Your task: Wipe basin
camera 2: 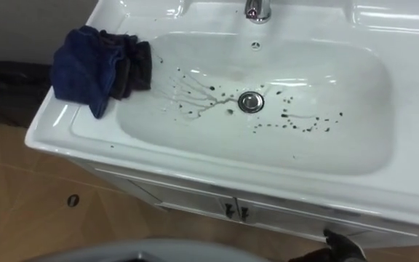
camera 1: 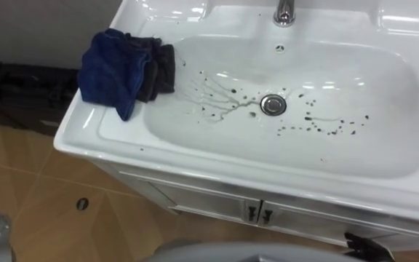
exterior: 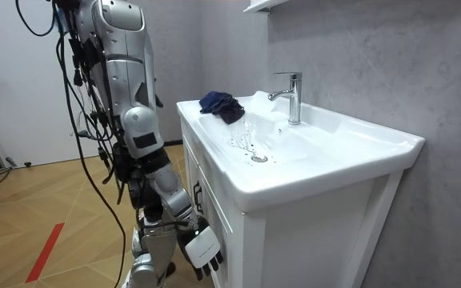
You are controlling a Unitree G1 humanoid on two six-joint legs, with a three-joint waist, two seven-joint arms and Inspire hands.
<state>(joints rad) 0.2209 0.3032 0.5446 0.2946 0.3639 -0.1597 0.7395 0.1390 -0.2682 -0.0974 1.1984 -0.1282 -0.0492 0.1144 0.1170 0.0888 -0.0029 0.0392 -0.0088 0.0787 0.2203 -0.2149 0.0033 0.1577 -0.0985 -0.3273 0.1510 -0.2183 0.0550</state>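
1. On the left rim of the counter [camera 1: 75, 138] lies the cloth [camera 1: 126, 69]. It is bunched, and one dark corner hangs over into the basin [camera 1: 384, 145]. No hand holds it, so the wipe is not yet begun. The biggest risk, I think, is a reach that comes from the basin side. It can push the bundle outward over the rim, and then the cloth falls to the floor [camera 1: 42, 196].
2. Next risk: the cloth is folded thick. If it is taken by one loose layer only, it may open and drag. It would then smear the dark specks [camera 1: 318, 125] on both sides of the drain [camera 1: 273, 105] and not lift them.
3. Smaller risk: the faucet [camera 1: 284, 11] stands at the back rim, behind the drain. An arm that sweeps wide across the bowl can knock against it.
4. Right hand [exterior: 201, 248]: it hangs low beside the cabinet [exterior: 246, 248], under the counter's edge. Its fingers [camera 1: 366, 246] are relaxed, a little bent, and hold nothing. It is well apart from the cloth, which lies at the other end of the basin, so a long reach across is needed.
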